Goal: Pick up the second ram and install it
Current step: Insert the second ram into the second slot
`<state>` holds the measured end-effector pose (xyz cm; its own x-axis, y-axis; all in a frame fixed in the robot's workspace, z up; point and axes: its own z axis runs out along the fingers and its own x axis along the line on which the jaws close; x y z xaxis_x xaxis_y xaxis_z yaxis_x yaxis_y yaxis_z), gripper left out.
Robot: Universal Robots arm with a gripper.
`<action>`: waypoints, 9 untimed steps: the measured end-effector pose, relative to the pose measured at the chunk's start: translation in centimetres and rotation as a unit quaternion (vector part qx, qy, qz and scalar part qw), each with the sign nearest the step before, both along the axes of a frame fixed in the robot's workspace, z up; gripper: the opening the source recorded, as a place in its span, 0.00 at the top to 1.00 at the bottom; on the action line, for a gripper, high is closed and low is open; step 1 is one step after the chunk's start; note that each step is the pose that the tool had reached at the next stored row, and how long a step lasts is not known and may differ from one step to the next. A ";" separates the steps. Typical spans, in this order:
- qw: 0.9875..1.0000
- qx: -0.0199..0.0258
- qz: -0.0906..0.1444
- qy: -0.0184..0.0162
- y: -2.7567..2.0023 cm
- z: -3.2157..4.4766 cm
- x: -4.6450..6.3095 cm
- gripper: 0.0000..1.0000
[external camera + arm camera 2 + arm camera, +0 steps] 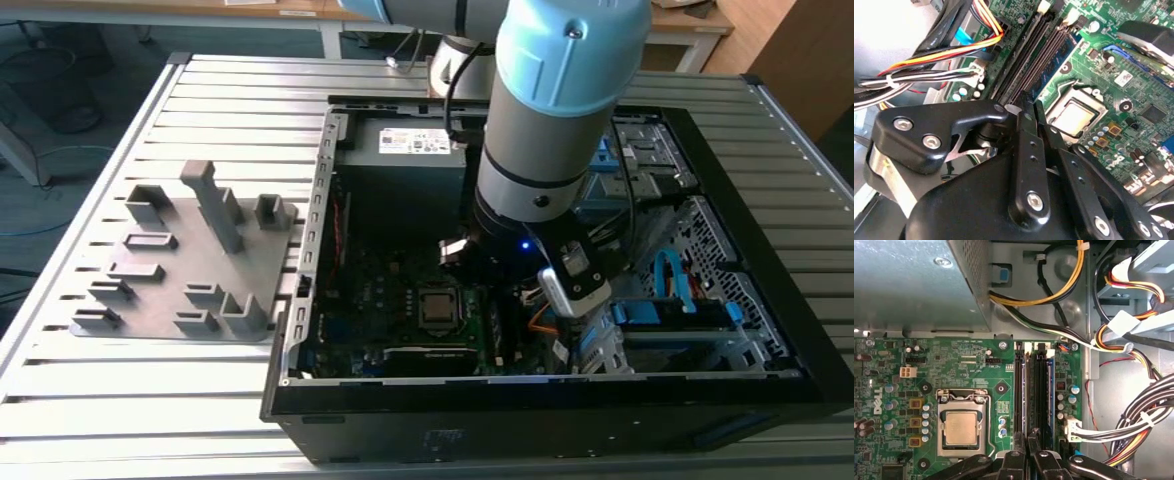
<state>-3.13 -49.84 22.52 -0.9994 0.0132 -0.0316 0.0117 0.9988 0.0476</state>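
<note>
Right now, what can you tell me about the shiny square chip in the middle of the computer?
The square chip has a flat, dull silver top that looks like metal, with rounded corners. It lies flat on the green board, inside the open computer case. A thin metal frame runs around its edges and holds it down. Nothing covers or rests on its top, so its whole face is bare. The long black slots run alongside it, close by but not touching it.
</note>
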 end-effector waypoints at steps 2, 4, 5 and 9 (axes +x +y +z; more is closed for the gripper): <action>1.000 0.000 -0.001 0.000 0.00 0.01 0.0 0.86; 1.000 0.000 -0.001 0.000 0.00 0.00 0.1 0.86; 1.000 0.000 -0.001 0.000 0.00 0.00 0.2 0.86; 1.000 0.000 -0.001 0.001 0.00 0.00 0.3 0.86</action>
<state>-2.81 -49.83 22.52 -0.9994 0.0154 -0.0297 0.0140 0.9988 0.0470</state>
